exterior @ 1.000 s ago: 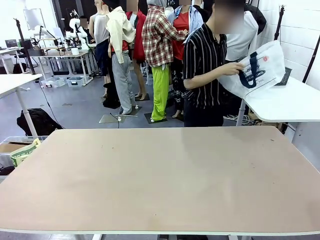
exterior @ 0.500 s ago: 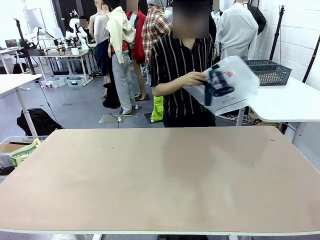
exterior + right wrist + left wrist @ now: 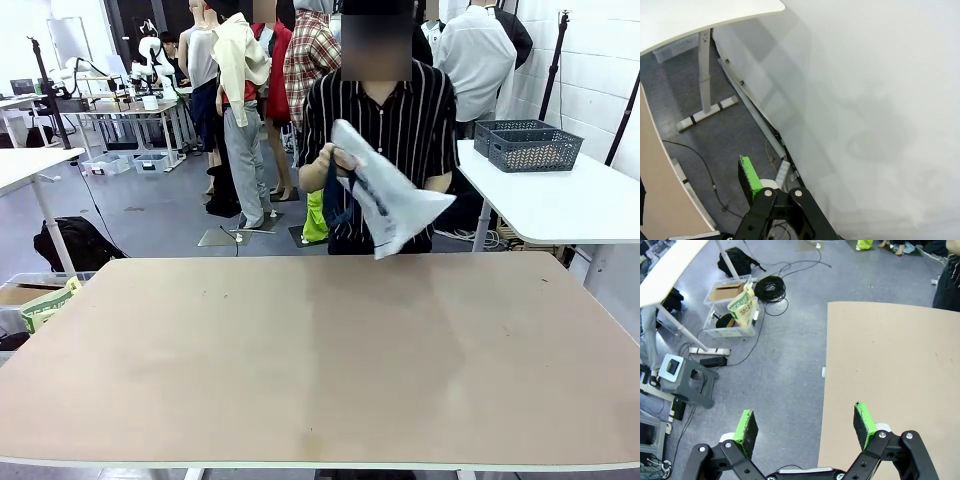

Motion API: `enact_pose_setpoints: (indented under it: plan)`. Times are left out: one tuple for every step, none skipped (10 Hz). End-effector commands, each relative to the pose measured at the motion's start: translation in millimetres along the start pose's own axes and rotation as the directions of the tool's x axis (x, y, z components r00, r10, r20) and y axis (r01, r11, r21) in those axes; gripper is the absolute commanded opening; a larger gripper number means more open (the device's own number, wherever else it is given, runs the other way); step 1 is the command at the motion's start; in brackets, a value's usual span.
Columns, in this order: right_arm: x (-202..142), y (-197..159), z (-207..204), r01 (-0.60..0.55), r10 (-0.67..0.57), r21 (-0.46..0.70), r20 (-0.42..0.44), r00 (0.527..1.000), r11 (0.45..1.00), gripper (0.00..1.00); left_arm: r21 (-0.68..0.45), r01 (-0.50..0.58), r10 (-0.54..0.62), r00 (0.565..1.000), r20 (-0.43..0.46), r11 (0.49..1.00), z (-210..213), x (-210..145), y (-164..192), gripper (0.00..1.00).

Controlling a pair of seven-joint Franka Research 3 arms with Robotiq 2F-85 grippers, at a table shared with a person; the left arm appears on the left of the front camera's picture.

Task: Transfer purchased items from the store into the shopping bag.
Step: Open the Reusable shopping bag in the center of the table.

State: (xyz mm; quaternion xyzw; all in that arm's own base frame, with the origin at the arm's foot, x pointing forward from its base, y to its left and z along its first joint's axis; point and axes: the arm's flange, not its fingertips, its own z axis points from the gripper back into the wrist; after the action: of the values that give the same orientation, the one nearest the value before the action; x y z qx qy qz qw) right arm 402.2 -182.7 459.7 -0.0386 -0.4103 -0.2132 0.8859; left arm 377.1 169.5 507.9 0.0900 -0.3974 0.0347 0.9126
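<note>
The shopping bag [image 3: 390, 205] hangs from the person's hand [image 3: 343, 158], upper middle of the front view, clear of the table [image 3: 320, 370]; long axis slants down-right, mouth up-left; the store [image 3: 530, 147] sits upper right, so I judge my right arm nearer; left pincer [image 3: 803, 412] wide, empty; right pincer [image 3: 771, 186] likewise
</note>
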Motion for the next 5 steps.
enact_pose_setpoints:
  plan:
    - [-0.2, 1.1, 1.3, -0.013, 0.013, -0.008, -0.008, 1.000, 1.000, 1.00, 0.010, 0.018, -0.018, 1.000, 0.000, 1.000, 0.6, -0.6, 3.2, 1.00]
    - [-0.2, 1.1, 1.3, -0.013, 0.013, -0.008, -0.008, 1.000, 1.000, 1.00, 0.010, 0.018, -0.018, 1.000, 0.000, 1.000, 0.6, -0.6, 3.2, 1.00]
    - [-0.2, 1.1, 1.3, -0.013, 0.013, -0.008, -0.008, 1.000, 1.000, 1.00, 0.010, 0.018, -0.018, 1.000, 0.000, 1.000, 0.6, -0.6, 3.2, 1.00]
    - [-0.2, 1.1, 1.3, -0.013, 0.013, -0.008, -0.008, 1.000, 1.000, 1.00, 0.010, 0.018, -0.018, 1.000, 0.000, 1.000, 0.6, -0.6, 3.2, 1.00]
    - [-0.2, 1.1, 1.3, -0.013, 0.013, -0.008, -0.008, 1.000, 1.000, 1.00, 0.010, 0.018, -0.018, 1.000, 0.000, 1.000, 0.6, -0.6, 3.2, 1.00]
